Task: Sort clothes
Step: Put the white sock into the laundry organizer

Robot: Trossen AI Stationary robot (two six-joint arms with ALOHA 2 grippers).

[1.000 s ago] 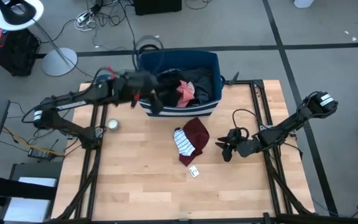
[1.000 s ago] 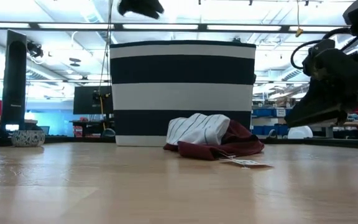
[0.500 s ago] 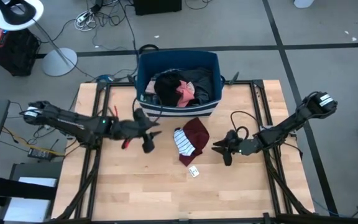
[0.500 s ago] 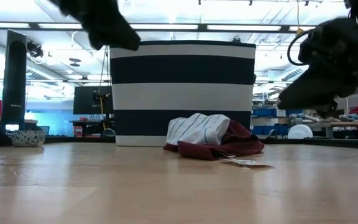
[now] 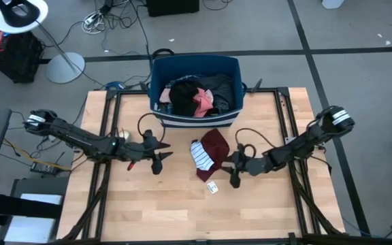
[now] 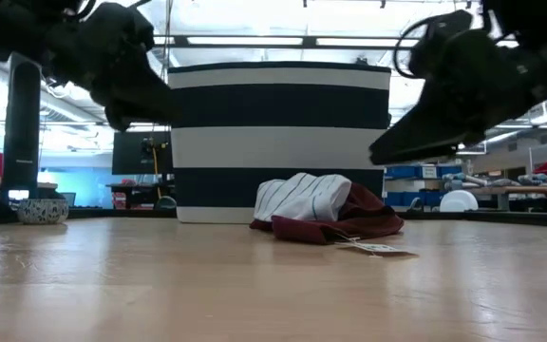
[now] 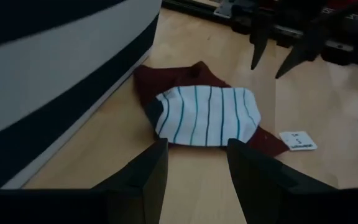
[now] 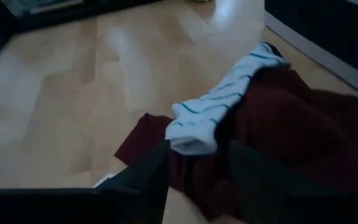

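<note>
Closing In on the Last Garments Left on the Table

Flanking a small heap of clothing, both arms hang low over the wooden table (image 5: 148, 204) with nothing in either grip. The left gripper (image 5: 159, 155) has its fingers parted to a moderate gap, and just ahead of them lies a teal-striped white sock (image 7: 205, 116) resting on a maroon garment (image 7: 185, 78). The right gripper (image 5: 233, 168), likewise spread and holding nothing, faces the same heap from the opposite side, the maroon cloth directly in front of its fingertips. A small white tag (image 5: 211, 188) lies on the wood just beside the heap, near the right gripper.

Behind the heap, off to the side of both grippers, stands the navy bin (image 5: 156, 75) with its white bands, the maroon cloth reaching up close to its wall. Inside it sit black (image 5: 182, 92), dark grey (image 5: 221, 85) and salmon pink (image 5: 201, 103) garments.

By this showing the sorting looks well advanced: most clothing seen is in the bin, and only the sock and maroon piece remain on the table, neither yet grasped.
</note>
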